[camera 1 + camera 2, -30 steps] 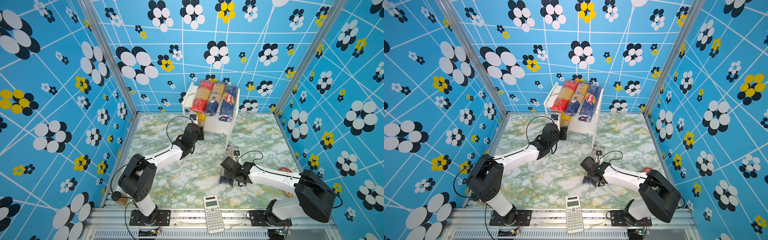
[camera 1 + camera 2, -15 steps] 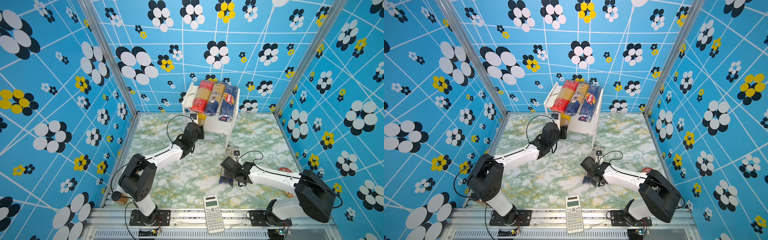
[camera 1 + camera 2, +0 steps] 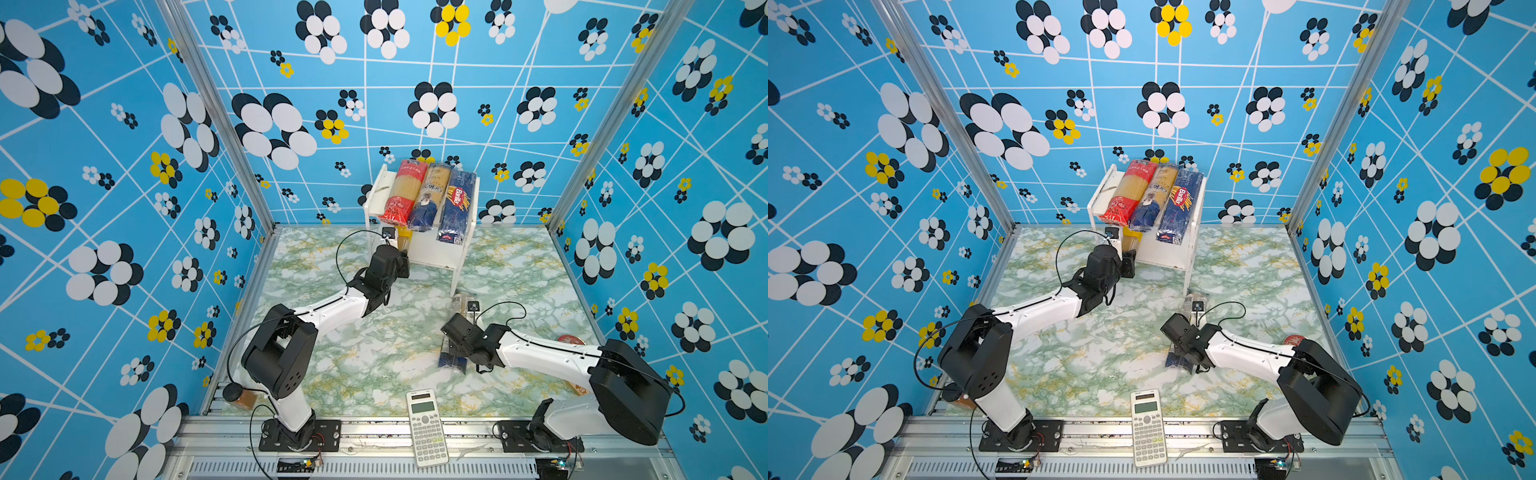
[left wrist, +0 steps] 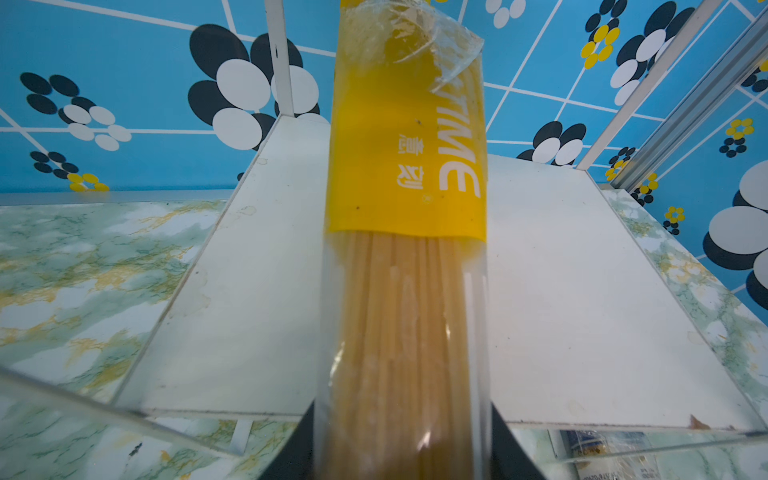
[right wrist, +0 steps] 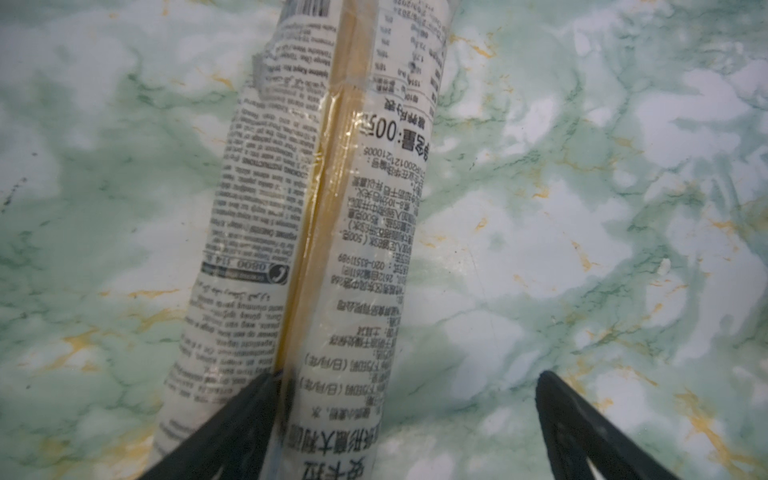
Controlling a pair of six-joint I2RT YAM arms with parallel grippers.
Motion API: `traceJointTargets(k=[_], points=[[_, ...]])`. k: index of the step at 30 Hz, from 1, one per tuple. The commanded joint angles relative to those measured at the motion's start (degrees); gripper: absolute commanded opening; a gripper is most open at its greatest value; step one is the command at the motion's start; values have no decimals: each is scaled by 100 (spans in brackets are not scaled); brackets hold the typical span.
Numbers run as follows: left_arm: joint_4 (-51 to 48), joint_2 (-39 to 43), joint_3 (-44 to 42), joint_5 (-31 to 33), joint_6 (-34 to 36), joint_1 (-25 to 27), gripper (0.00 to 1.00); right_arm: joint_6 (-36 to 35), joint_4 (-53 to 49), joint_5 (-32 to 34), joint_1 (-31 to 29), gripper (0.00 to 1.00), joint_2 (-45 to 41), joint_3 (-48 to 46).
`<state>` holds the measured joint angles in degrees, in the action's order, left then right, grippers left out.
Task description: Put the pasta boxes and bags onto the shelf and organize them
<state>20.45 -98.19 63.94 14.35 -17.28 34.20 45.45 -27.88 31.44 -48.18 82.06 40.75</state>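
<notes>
Left gripper (image 4: 403,440) clamped; right gripper (image 5: 405,380) spread wide.

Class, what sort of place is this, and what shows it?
Probably a robot test cell: left arm and right arm bolted to a metal rail, flower-print walls around a marble-print tabletop, and a small white shelf holding spaghetti packs.

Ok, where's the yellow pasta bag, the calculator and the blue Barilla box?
yellow pasta bag (image 4: 405,166): left wrist view, yellow label.
calculator (image 3: 428,436): a top view, keypad.
blue Barilla box (image 3: 458,199): a top view, its logo.
</notes>
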Motion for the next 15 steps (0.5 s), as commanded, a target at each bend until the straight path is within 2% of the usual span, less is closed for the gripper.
traceJointTargets(k=[1, 15], points=[[952, 50, 424, 151, 67, -36, 24, -111, -488, 134, 108, 99, 134, -261], [873, 141, 248, 355, 75, -36, 36, -135, -485, 125, 113, 99, 222, -218]])
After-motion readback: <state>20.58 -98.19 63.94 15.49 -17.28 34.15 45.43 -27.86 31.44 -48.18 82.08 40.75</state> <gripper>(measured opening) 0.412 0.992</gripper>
